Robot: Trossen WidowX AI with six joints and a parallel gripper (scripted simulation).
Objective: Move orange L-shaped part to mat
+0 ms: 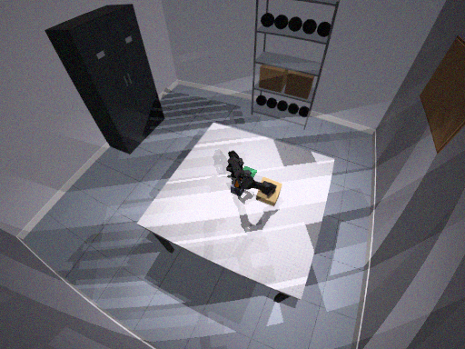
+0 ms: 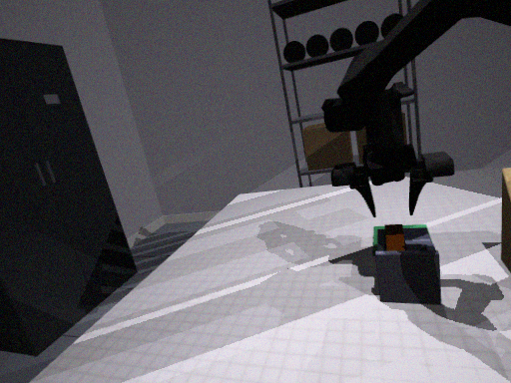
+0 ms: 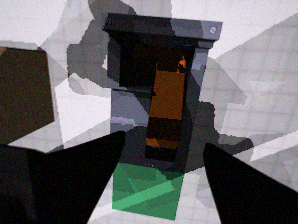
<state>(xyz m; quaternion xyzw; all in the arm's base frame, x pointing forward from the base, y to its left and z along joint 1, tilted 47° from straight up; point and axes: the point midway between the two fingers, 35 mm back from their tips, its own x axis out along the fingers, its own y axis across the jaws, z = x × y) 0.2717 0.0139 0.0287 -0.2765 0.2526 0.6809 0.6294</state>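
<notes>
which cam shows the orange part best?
Wrist. It looks straight down on the orange part tilted in the grey tray, between the open fingers. Exterior shows only its raised end. In top the arm nearly hides it.

Dark cabinet [image 1: 106, 74] standing against the left wall. Shelf rack [image 1: 255, 59] carrying black balls [image 1: 295, 24] and brown boxes [image 1: 286, 82] — brown panel [image 1: 445, 93] hanging on the right wall. White worktop [image 1: 204, 209] catching striped light.
</notes>
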